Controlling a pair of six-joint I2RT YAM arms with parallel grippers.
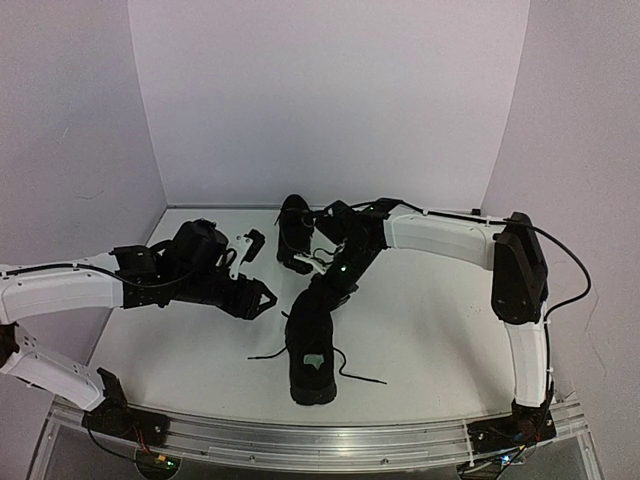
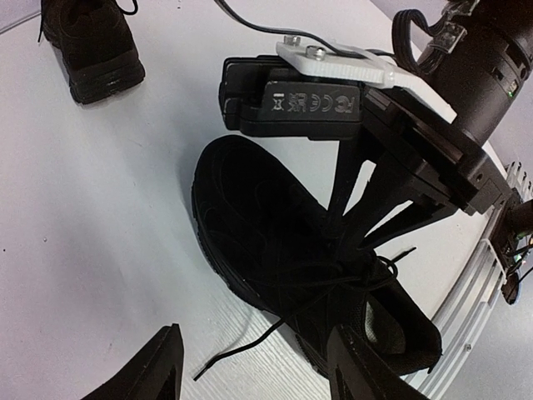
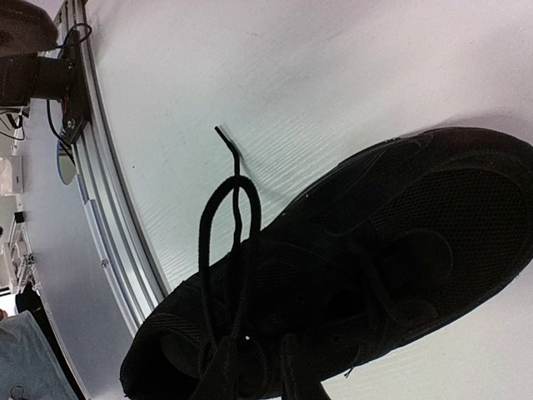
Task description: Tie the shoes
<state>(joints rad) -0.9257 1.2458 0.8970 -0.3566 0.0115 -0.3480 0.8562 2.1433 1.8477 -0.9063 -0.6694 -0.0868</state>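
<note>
The near black shoe lies at the table's middle, heel toward me, pale insole label showing. It fills the left wrist view and the right wrist view. The far shoe stands behind it. My right gripper hangs over the near shoe's laces. It is nearly shut, pinching the base of a lace loop. My left gripper is open and empty just left of the shoe. A loose lace end lies between its fingers.
A metal rail runs along the near table edge, close behind the shoe's heel. White walls close in the back and both sides. Another loose lace end trails right of the heel.
</note>
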